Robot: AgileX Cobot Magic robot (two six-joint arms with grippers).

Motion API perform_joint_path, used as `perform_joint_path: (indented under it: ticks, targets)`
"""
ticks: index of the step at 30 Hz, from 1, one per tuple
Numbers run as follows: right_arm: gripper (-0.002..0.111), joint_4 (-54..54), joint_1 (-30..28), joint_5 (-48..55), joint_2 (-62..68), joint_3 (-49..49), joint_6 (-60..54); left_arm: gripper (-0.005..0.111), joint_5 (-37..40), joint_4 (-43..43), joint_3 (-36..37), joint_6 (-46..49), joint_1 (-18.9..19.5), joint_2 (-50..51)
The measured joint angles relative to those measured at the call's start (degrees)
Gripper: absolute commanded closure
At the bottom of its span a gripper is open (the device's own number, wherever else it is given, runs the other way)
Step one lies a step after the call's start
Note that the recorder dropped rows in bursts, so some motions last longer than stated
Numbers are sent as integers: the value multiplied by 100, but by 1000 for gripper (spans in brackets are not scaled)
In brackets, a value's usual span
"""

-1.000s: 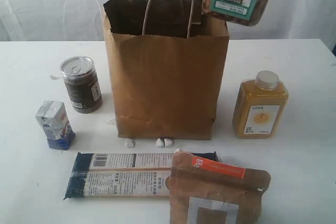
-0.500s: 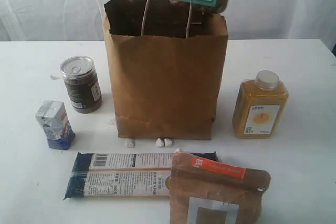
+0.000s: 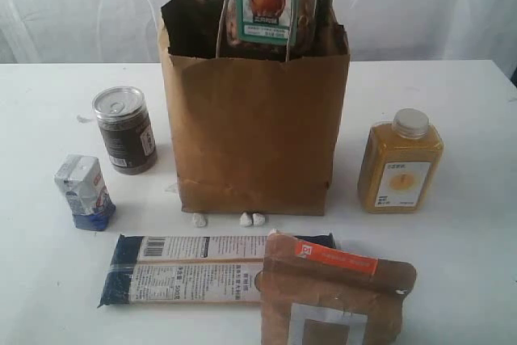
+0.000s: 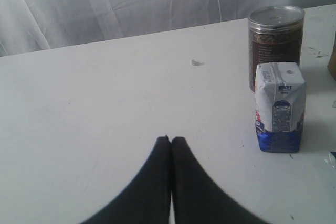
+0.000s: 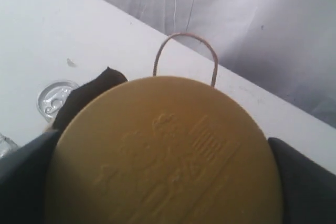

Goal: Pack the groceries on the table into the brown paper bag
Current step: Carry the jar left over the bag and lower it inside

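Observation:
The brown paper bag (image 3: 254, 135) stands open on the white table (image 3: 468, 264). A gold-lidded clear jar (image 3: 266, 2) hangs upright in its mouth behind the front handle, its lower part below the rim. My right gripper (image 5: 165, 182) is shut on this jar; its gold lid (image 5: 163, 150) fills the right wrist view, with dark fingers (image 5: 310, 182) on either side. Around the bag are the dark can (image 3: 125, 131), white-blue carton (image 3: 83, 191), orange juice bottle (image 3: 400, 163), dark-blue packet (image 3: 186, 268) and brown pouch (image 3: 331, 296). My left gripper (image 4: 170, 140) is shut and empty, low over the table near the carton (image 4: 279, 108) and can (image 4: 275, 40).
Three small white lumps (image 3: 246, 219) lie at the bag's front foot. A white curtain hangs behind the table. The bag's cord handle (image 5: 185, 56) arches just beyond the jar lid in the right wrist view.
The jar has moved left and down, from above the bag's right corner into the bag's mouth, and has straightened to upright. The left gripper has not moved.

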Motion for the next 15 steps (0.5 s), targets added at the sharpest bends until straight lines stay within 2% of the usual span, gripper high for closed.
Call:
perform_joint_path:
  ticks: [6,15]
  targets:
    - [108,24,0,386,365,0,0,107,0,0,0,0,0,0]
    - [108,197,0,434,857,0,12,107,0,0,0,0,0,0]
